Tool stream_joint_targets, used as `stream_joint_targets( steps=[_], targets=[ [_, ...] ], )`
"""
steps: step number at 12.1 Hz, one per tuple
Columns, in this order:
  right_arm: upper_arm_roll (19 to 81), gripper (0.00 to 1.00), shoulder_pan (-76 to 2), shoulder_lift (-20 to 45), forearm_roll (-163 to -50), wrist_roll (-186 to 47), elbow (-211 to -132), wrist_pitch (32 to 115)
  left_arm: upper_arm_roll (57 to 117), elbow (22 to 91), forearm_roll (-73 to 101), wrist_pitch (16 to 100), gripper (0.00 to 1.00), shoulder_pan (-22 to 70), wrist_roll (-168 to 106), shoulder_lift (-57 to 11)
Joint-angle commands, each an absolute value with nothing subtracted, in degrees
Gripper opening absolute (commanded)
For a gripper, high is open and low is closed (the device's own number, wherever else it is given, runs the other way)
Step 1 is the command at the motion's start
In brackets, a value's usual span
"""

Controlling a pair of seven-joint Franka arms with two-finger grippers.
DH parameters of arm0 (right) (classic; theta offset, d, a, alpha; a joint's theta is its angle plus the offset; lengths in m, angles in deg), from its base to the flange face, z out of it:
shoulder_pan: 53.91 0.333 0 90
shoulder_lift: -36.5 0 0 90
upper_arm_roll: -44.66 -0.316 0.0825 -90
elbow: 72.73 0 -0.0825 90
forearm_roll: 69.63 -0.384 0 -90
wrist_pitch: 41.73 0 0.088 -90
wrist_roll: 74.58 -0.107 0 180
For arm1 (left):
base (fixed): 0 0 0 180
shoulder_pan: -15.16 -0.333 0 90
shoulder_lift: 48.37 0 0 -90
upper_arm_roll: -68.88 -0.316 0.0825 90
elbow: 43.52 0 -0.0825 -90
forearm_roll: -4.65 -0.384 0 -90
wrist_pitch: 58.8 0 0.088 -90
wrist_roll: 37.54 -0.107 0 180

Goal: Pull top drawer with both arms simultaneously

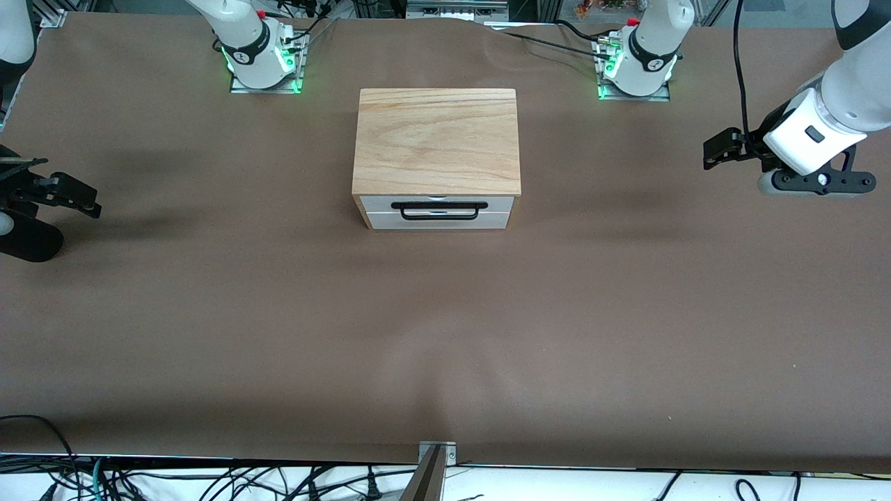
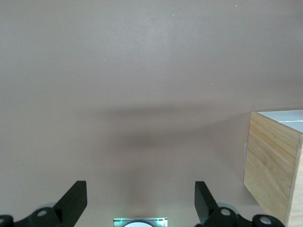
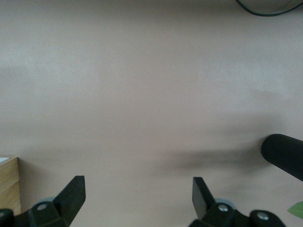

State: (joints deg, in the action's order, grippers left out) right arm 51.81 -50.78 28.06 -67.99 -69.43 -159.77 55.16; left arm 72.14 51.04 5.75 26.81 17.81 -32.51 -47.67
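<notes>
Brown desk (image 1: 445, 334), wide and flat. Wooden cabinet (image 1: 437, 141) at mid-desk between the two arm bases, top drawer (image 1: 437, 202) shut, black handle (image 1: 438, 211) facing the front camera. Left hand (image 1: 720, 149) released, hovering over its end of the desk; right hand (image 1: 69, 195) released too, over its own end.

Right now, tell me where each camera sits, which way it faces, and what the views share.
Front view: high across the table, facing both bases; shows the cabinet, the shut top drawer, and both arms waiting wide apart.
Left wrist view: on the left arm, looking down past the open left hand at the table.
Right wrist view: likewise, past the open right hand.
Shared: each wrist view catches a cabinet edge.
</notes>
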Motion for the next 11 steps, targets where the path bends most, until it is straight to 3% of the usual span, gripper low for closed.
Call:
stream_joint_targets(
  steps=[1, 11],
  targets=[
    [51.78, 1.00, -50.65, 27.45, -67.52, -69.13, -158.33, 54.51, 74.15, 51.22, 5.09, 26.54, 1.00, 15.95, -32.97, -47.93],
    [51.61, 1.00, -47.40, 23.95, -67.96, -68.69, -159.12, 54.51, 74.33, 61.40, 10.01, 39.97, 1.00, 14.81, -32.62, -46.88]
  ],
)
